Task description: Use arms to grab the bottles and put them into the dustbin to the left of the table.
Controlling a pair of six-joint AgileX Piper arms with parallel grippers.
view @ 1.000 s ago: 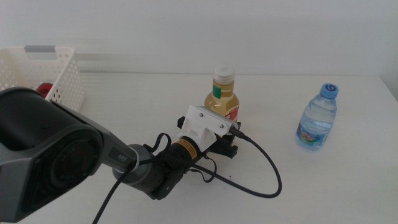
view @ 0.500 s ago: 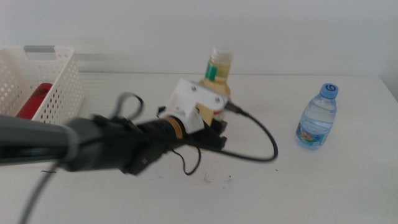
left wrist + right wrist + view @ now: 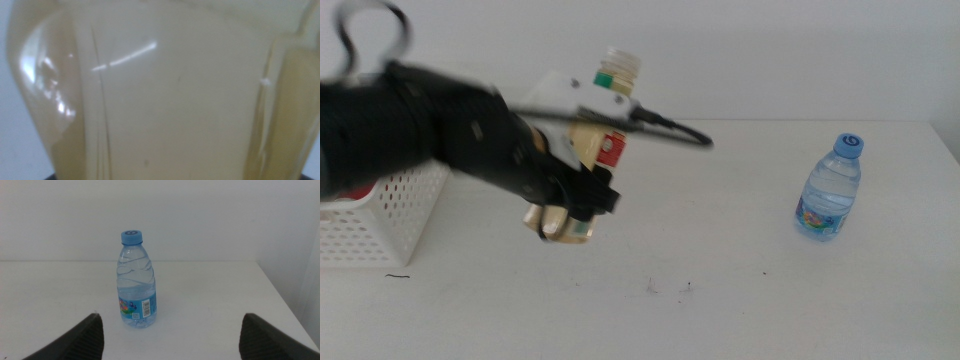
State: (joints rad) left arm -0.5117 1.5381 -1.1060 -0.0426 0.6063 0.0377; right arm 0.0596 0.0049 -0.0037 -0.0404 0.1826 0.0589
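Observation:
My left gripper [image 3: 582, 200] is shut on the yellow juice bottle [image 3: 598, 140] and holds it tilted in the air above the table [image 3: 740, 310], just right of the dustbin [image 3: 380, 225]. The bottle's yellow body fills the left wrist view [image 3: 175, 90]. The small clear water bottle [image 3: 830, 190] with a blue cap stands upright at the right of the table. It also shows in the right wrist view [image 3: 136, 280], ahead of my open, empty right gripper [image 3: 170, 340]. The red soda can is hidden behind the left arm.
A black cable [image 3: 660, 125] runs from the left wrist over the table. Small dark specks [image 3: 665, 288] mark the tabletop in front. The table's right edge lies close beyond the water bottle.
My left gripper has lifted the juice bottle off the table and carried it up and left towards the dustbin. The water bottle has not moved.

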